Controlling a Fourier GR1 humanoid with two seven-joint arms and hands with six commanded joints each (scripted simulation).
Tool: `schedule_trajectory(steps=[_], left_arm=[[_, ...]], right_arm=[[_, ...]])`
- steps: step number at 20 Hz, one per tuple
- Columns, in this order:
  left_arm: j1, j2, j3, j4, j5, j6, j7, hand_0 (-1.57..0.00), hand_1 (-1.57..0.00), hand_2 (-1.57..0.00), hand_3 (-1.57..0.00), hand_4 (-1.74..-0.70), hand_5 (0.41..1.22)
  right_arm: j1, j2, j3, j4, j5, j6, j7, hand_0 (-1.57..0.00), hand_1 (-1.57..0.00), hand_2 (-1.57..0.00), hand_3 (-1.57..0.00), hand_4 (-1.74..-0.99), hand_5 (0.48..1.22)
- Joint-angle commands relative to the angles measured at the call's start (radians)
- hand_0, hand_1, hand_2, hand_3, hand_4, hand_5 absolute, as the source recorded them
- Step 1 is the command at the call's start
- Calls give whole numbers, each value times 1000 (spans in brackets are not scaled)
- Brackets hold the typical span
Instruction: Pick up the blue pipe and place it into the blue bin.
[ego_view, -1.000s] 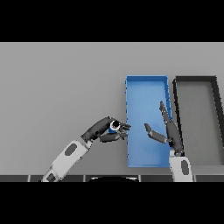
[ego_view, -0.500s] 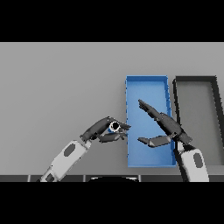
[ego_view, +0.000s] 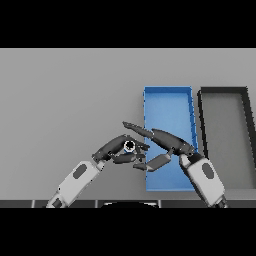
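Grey desk (ego_view: 65, 100); blue bin (ego_view: 167, 107) right of centre. Left hand (ego_view: 120, 150) clasps blue pipe (ego_view: 129, 146) just outside the bin's left wall. Right hand (ego_view: 160, 142) unclenched, fingers nearing pipe. Handover likely: secure right grip before left lets go.

I have one head view, looking steeply down on the grey table (ego_view: 65, 100) from its near edge.

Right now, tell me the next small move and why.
Probably move the right hand left and close it round the blue pipe. The left hand has its fingers curled round it just left of the bin's edge, while the right hand reaches in, open, beside it.
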Motion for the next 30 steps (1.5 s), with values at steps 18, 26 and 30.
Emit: schedule_trajectory(steps=[18, 26, 30], left_arm=[[13, -16, 25, 5, -72, -25, 96, -1311, -1287, -1186, -1247, -1673, 1221], [31, -26, 67, -8, -62, -59, 86, -1435, -1354, -1221, -1333, -1648, 1221], [1, 28, 43, 2, -176, -134, 42, -592, -554, -500, -546, -1216, 1221]], right_arm=[[-234, 139, 99, 218, -140, 43, -29, -1347, -1342, -1353, -1257, -1469, 905], [-253, 54, 157, 201, -122, -31, -153, -1533, -1533, -1534, -1518, -1480, 1168], [-272, 38, 189, 204, -152, -76, -129, -1556, -1555, -1556, -1549, -1490, 1199]])
